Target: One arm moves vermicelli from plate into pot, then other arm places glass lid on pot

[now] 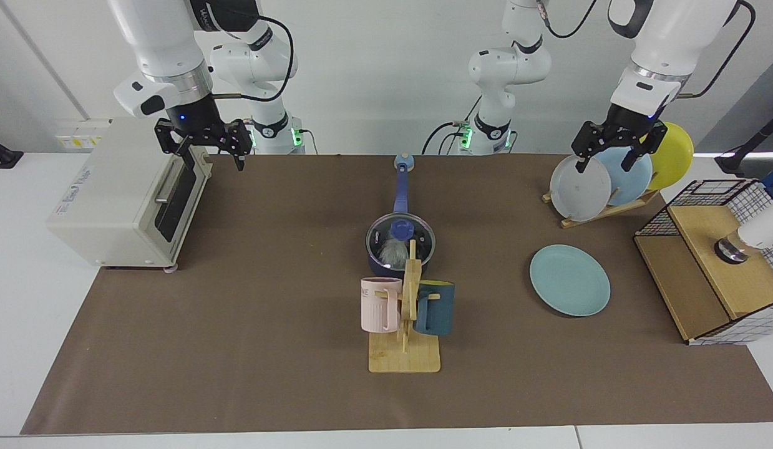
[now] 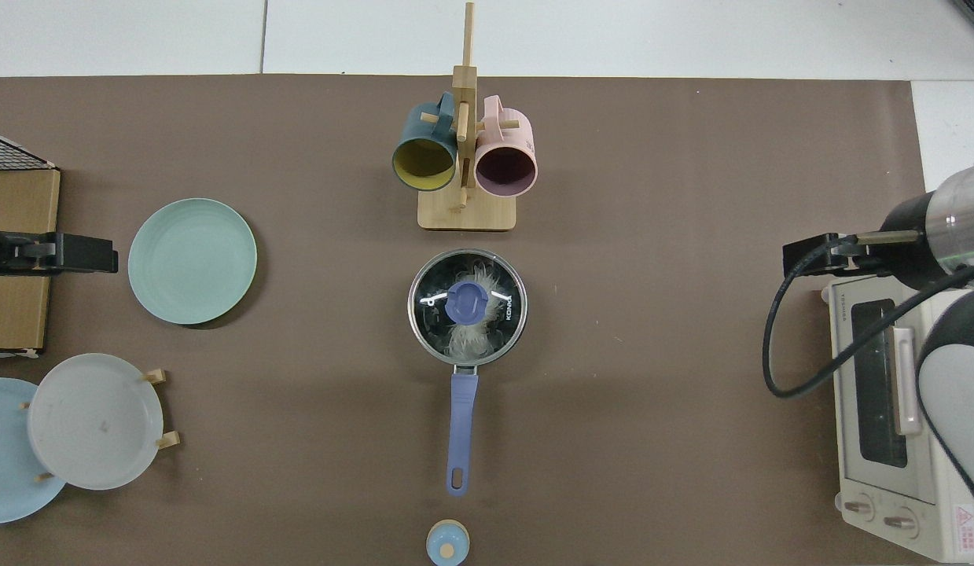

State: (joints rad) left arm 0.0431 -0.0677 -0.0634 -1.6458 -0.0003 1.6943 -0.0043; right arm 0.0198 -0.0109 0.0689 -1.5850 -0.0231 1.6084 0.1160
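Note:
The dark navy pot point(image 1: 379, 265) point(image 2: 418, 339) stands mid-table, its blue handle pointing toward the arm bases. The glass lid point(image 1: 417, 242) point(image 2: 504, 277) with its blue knob rests on the pot. The white vermicelli point(image 1: 393, 252) point(image 2: 464, 339) shows through the glass, inside the pot. The teal plate point(image 1: 569, 279) point(image 2: 192, 261) lies bare on the mat. My right gripper point(image 1: 211, 154) hangs open and holding nothing beside the toaster oven's top corner. My left gripper point(image 1: 604, 165) hovers open high above the table near the teal plate, holding nothing.
A toaster oven point(image 1: 124, 193) point(image 2: 887, 409) stands at one end. A wooden mug tree point(image 1: 405, 324) point(image 2: 464, 157) with a pink and a dark blue mug stands right beside the pot. A plate rack point(image 1: 601, 181) point(image 2: 86, 424) and a wire-sided wooden box point(image 1: 717, 262) stand near the teal plate.

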